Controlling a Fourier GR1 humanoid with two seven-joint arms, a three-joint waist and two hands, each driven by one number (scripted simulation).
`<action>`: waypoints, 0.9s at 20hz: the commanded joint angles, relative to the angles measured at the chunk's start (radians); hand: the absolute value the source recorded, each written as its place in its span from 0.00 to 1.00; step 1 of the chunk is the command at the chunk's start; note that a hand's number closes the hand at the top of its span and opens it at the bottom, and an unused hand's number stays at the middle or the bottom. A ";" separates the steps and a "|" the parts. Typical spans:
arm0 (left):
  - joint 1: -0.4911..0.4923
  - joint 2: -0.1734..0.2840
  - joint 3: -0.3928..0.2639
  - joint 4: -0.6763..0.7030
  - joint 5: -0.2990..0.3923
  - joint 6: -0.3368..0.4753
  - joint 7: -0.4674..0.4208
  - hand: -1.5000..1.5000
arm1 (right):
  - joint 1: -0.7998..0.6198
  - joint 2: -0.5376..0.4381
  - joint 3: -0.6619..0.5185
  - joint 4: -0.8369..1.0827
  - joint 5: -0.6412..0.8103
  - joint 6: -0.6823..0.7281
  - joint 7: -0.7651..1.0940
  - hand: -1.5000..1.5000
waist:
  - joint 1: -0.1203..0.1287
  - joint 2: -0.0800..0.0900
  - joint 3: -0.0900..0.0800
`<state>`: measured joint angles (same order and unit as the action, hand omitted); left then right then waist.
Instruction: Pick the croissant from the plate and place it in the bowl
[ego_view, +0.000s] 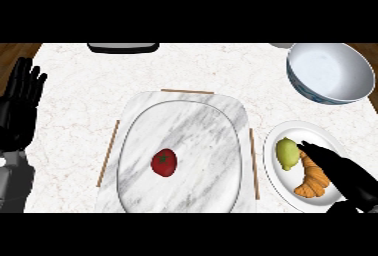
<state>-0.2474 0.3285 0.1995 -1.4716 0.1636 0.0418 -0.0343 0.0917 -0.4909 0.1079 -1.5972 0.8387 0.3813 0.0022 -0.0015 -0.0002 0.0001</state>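
We judge that we are at the grasp step. Our right hand (341, 170) lies over the small white plate (280, 172) near the desk's (81, 85) right edge, its dark fingers stretched across the croissant (313, 184), which rests on the near half of that plate just beside a yellow-green lemon (287, 153). The fingers look fairly straight and laid upon the pastry rather than wrapped round it, so we take the hand as not yet closed on anything, though its underside is hidden from us. Our left hand (19, 102) rests open at the desk's left edge, fingers up.

Next, we think, the fingers must curl about the croissant without nudging the lemon, lift it clear of the plate rim, and carry it toward the desk's far right corner, where the bowl (330, 72) stands with nothing visible inside.

Counting: one croissant, one lemon, one small plate, one bowl, one large marbled platter (184, 125) at the desk's middle upon a tray (232, 107), one tomato (164, 162) on that platter, and one dark object (123, 47) at the far edge.
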 joint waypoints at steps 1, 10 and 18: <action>-0.010 0.019 0.037 0.006 0.016 -0.039 0.001 0.50 | -0.043 0.049 -0.013 0.065 0.038 0.006 0.003 0.00 | 0.001 0.000 0.000; 0.013 -0.025 0.004 -0.099 -0.026 0.005 0.086 0.50 | -0.142 0.052 -0.085 0.248 0.080 0.003 -0.038 0.00 | 0.003 0.000 0.000; -0.015 -0.030 0.027 0.033 -0.041 -0.030 -0.028 0.50 | -0.083 0.091 -0.068 0.247 0.145 -0.191 -0.165 1.00 | -0.002 0.000 0.000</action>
<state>-0.2522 0.3047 0.2206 -1.4885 0.1393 0.0181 -0.0125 -0.0088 -0.4171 0.0473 -1.3461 0.9680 0.2398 -0.1318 -0.0019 -0.0035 -0.0059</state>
